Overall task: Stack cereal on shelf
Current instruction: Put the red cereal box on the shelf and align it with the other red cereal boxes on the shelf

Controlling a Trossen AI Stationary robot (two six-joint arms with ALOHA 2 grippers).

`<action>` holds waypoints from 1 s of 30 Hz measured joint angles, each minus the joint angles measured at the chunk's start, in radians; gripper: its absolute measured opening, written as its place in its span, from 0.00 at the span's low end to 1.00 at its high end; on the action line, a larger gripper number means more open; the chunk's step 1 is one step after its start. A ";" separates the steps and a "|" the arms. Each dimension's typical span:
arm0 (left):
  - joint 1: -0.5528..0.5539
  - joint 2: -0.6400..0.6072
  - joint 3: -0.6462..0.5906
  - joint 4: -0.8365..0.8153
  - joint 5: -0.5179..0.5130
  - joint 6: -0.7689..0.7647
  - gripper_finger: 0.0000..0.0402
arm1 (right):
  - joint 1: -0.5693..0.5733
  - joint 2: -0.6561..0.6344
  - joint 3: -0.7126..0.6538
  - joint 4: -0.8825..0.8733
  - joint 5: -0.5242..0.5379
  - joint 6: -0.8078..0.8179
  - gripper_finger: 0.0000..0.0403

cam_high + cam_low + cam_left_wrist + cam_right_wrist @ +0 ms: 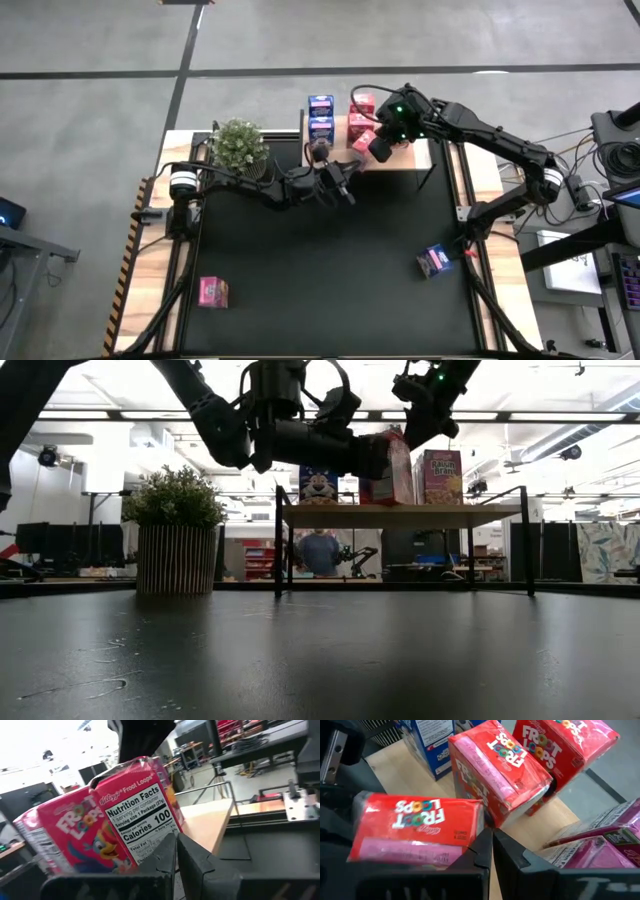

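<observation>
High view | right gripper (377, 146) closed, empty beside tilted cereal box (363, 141) on shelf (420, 155) | left gripper (343, 176) closed, empty beside

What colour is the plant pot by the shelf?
The plant pot is pale with thin dark vertical stripes, best seen in the low view.

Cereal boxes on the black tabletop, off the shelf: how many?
2. Small pink cardboard box at the high view's lower left; small blue cardboard box by the right edge. More may be hidden.
</observation>
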State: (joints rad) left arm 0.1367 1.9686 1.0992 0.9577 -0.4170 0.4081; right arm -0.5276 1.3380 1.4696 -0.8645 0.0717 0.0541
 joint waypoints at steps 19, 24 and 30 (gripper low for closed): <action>-0.004 -0.020 -0.002 -0.047 -0.234 0.029 0.00 | 0.010 -0.002 0.000 -0.065 -0.003 0.033 0.02; -0.008 -0.033 -0.002 -0.093 -0.249 0.028 0.00 | 0.014 -0.002 0.000 -0.072 -0.006 0.035 0.02; -0.031 -0.046 -0.002 -0.100 -0.248 0.028 0.00 | 0.015 -0.001 0.000 -0.071 -0.005 0.035 0.02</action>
State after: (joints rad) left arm 0.1059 1.9221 1.0973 0.8576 -0.6655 0.4366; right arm -0.5121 1.3369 1.4696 -0.9356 0.0666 0.0895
